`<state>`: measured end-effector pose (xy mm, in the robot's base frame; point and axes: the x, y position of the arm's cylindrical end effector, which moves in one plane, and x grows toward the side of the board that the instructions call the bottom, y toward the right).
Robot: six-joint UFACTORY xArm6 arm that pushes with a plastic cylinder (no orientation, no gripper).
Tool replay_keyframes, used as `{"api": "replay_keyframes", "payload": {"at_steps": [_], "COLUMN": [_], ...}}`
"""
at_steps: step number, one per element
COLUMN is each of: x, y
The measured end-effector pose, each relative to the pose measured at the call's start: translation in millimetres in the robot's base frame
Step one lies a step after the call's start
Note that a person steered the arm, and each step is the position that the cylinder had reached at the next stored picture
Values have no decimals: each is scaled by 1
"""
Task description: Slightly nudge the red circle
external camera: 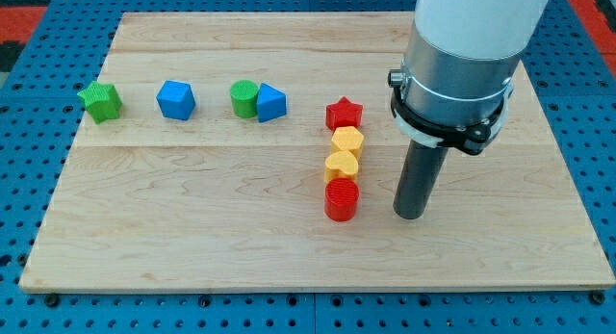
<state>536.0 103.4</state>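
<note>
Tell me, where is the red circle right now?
The red circle sits right of the board's middle, at the bottom of a column, touching the yellow heart above it. My tip stands just to its right, apart.

pale wooden board [192, 228] lies on a blue pegboard surface [29, 180] (red at the top corners).
</note>
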Motion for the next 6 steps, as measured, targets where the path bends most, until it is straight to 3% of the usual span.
{"api": "replay_keyframes", "payload": {"at_steps": [4, 5, 6], "x": [6, 23, -5], "y": [4, -76, -152]}}
